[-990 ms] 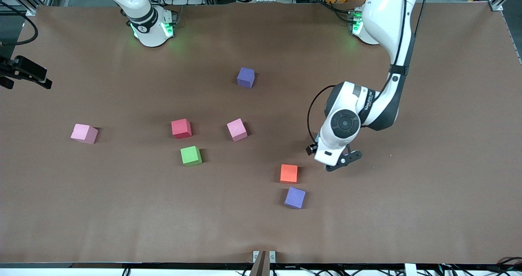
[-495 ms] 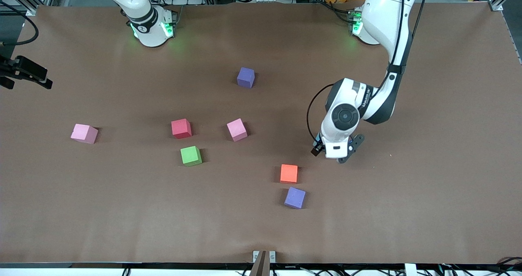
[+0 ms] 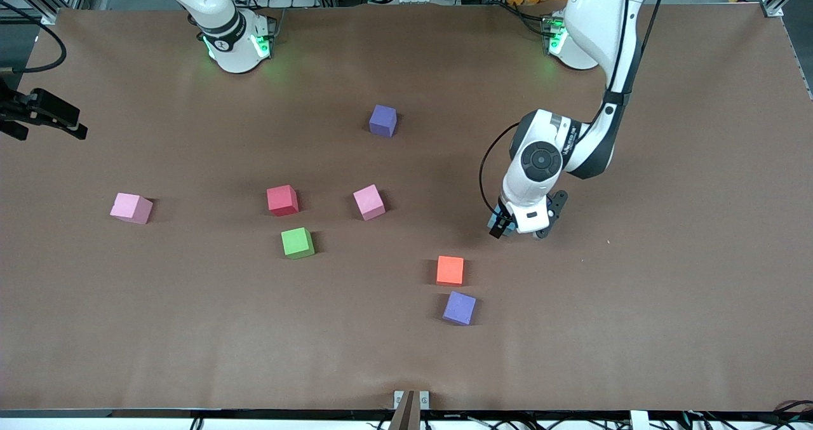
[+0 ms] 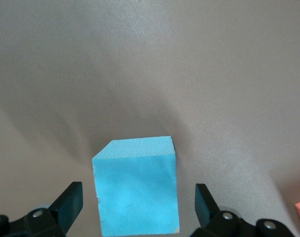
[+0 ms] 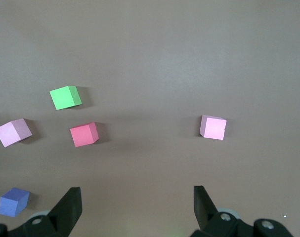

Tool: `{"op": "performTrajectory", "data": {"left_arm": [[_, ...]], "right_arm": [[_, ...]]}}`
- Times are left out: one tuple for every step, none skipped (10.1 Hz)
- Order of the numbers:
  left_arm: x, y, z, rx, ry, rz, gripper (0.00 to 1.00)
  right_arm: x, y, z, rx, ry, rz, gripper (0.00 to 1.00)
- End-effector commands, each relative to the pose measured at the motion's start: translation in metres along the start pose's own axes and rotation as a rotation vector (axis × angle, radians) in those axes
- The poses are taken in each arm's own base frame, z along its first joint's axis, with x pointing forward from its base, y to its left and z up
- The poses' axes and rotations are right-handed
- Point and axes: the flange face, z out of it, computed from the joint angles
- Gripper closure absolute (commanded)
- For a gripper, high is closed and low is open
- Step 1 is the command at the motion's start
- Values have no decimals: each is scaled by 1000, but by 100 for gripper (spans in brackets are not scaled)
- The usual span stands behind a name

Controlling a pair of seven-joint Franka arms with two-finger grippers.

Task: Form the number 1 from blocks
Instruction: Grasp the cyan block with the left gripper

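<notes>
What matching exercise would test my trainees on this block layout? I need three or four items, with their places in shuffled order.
Things:
1. light blue block
2. orange block
3. green block
4. right tool

Places:
A. beside the purple block nearest the camera
B. open, waiting over bare table
C. between the fingers of the open left tool
D. just nearer the camera than the red block

Pairs: 1-C, 2-A, 3-D, 4-B
</notes>
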Motion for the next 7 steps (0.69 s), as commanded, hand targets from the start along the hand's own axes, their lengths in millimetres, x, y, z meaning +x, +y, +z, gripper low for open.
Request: {"op": "performTrajectory", "data": {"left_arm": [[-6, 0, 13, 6, 24, 28, 43], [-5, 0, 12, 10, 53, 77, 99], [-7, 2, 10, 9, 69, 135, 100], [-11, 6, 4, -1, 71, 197, 100], [-25, 13, -7, -15, 71, 303, 100], [-48, 20, -21, -38, 74, 426, 100], [-83, 27, -35, -63, 80, 528, 100]], "right_arm": [[1, 2, 2, 8, -6, 14, 0], [0, 3, 1, 8, -4, 13, 0], [0, 3, 1, 8, -4, 13, 0], [0, 1, 1, 6, -4, 10, 0], [1, 1, 2, 8, -4, 11, 0], [1, 1, 2, 8, -4, 11, 0], [1, 1, 2, 9, -4, 11, 0]]}}
